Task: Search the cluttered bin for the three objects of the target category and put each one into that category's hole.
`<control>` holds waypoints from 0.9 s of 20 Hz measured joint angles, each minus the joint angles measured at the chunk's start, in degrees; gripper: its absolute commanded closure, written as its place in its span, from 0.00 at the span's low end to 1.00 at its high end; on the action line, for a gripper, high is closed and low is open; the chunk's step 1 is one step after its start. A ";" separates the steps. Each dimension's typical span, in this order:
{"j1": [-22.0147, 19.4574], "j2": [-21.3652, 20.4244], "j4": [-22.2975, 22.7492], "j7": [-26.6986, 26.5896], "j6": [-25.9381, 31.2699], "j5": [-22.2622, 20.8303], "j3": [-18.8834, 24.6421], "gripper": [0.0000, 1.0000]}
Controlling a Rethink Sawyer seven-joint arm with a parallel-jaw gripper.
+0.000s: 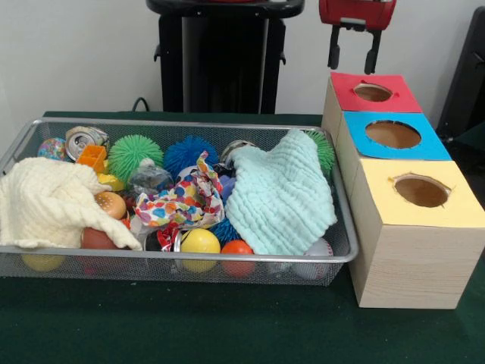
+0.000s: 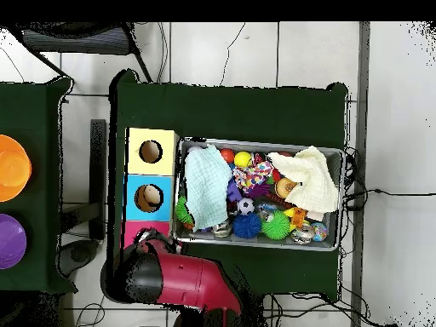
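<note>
My gripper (image 1: 353,54) hangs open and empty above the red-topped box (image 1: 375,92), its two black fingers (image 1: 333,50) spread apart. The wire bin (image 1: 189,258) holds a jumble. A mint cloth (image 1: 280,197) and a cream cloth (image 1: 45,201) cover much of it. Showing between them are a green spiky ball (image 1: 132,154), a blue spiky ball (image 1: 188,154), a yellow ball (image 1: 200,241), an orange ball (image 1: 238,247), a crushed can (image 1: 83,141), a toy burger (image 1: 111,205) and a spotted wrapper (image 1: 186,201). In the overhead view the red arm (image 2: 192,283) covers the gripper.
Three wooden boxes stand in a row beside the bin, each with a round hole: red, blue (image 1: 394,135) and yellow (image 1: 420,191). Overhead, they are the yellow, blue and red boxes left of the bin (image 2: 255,142). Orange (image 2: 10,166) and purple (image 2: 8,240) bowls sit on another table.
</note>
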 measured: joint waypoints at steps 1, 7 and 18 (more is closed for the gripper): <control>-0.09 0.02 -0.48 0.00 0.28 -0.31 0.01 0.00; -2.36 0.48 -3.88 0.00 1.73 -2.43 0.06 0.00; -10.33 2.58 -7.70 0.00 3.56 -7.12 1.39 0.00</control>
